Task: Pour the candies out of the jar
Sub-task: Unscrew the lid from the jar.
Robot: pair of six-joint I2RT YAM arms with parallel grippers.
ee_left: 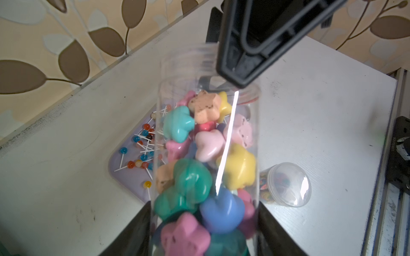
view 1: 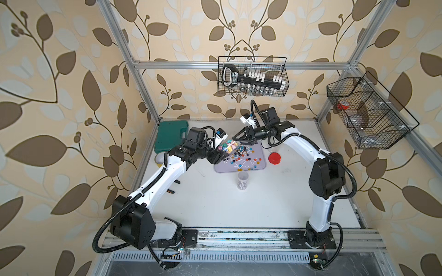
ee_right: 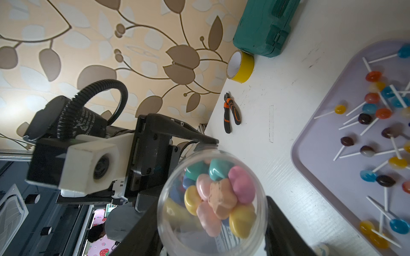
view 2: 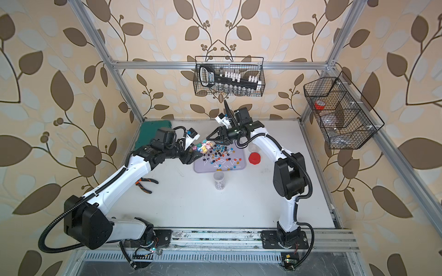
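While my left gripper [view 1: 219,155] clamps the jar [view 1: 228,145] above the tray [view 1: 223,169], right gripper [view 1: 235,138] flanks its mouth, grip unclear. Both arms bend inward.

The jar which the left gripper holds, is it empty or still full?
Nearly full: in the left wrist view, star-shaped candies pack the jar up to its neck.

White lettering on the black motor housing [ee_right: 85,124] is small and too blurred to read. The label on the black handle [view 1: 232,77] in the wire basket [view 1: 251,57] is likewise illegible.
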